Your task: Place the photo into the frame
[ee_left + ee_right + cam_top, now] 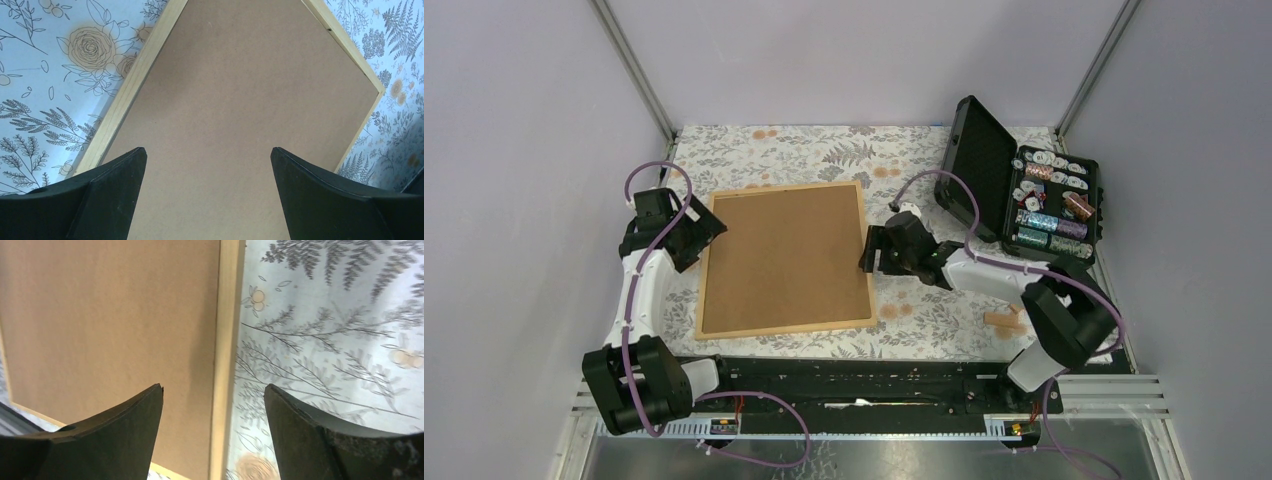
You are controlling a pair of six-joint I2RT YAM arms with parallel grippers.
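Observation:
The light-wood frame (698, 275) lies flat on the floral cloth, filled edge to edge by a plain brown backing board (782, 258). The photo is hidden. My left gripper (707, 231) is open at the frame's left edge, its jaws spread over the board (235, 125), nothing between them. My right gripper (865, 256) is open over the frame's right rail (226, 340), one finger above the board (110, 315) and the other above the cloth, touching nothing that I can see.
An open black hard case (1024, 195) with spools and small parts stands at the back right. A small wooden piece (1004, 321) lies on the cloth near the right arm's base. The black rail (854, 385) runs along the near edge.

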